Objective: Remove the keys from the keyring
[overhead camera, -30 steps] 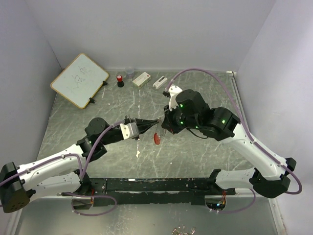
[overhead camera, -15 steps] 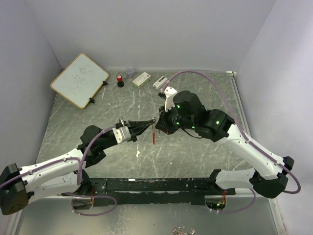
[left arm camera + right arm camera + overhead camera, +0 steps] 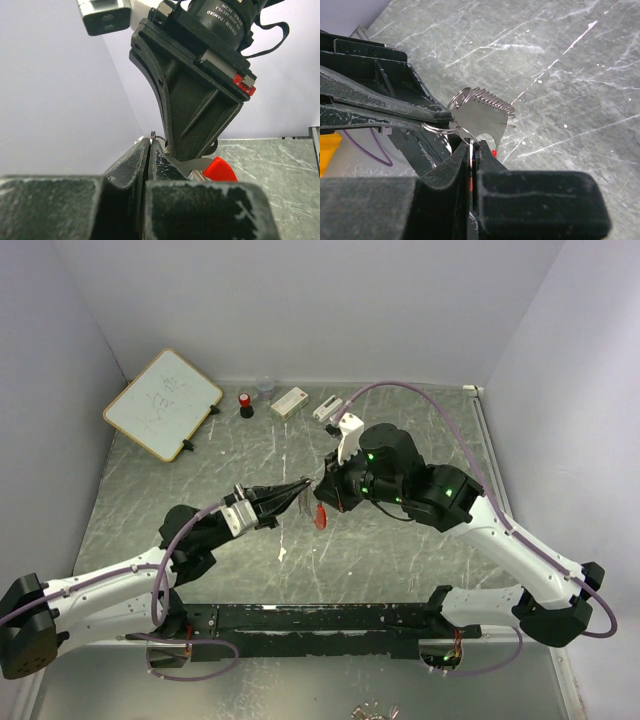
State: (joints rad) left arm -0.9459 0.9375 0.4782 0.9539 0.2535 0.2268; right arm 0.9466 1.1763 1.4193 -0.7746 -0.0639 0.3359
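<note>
The keyring hangs in the air between both arms above the middle of the table. Its red clip dangles below my right gripper. In the right wrist view my right gripper is shut on a thin silvery piece at the wire ring, and a flat grey metal plate that carries a coil spring and joins the red clip hangs beyond its fingertips. My left gripper is shut on the thin wire ring, which pokes out at its fingertips. The red clip shows behind them. I cannot make out separate keys on the ring.
A whiteboard lies at the back left. A red-capped black bottle, a clear cup and two white blocks stand along the back wall. Several small silvery pieces lie at the near edge.
Both grippers shifted a little to the left, still joined at the keyring. The red clip swung and turned beneath the right gripper.
</note>
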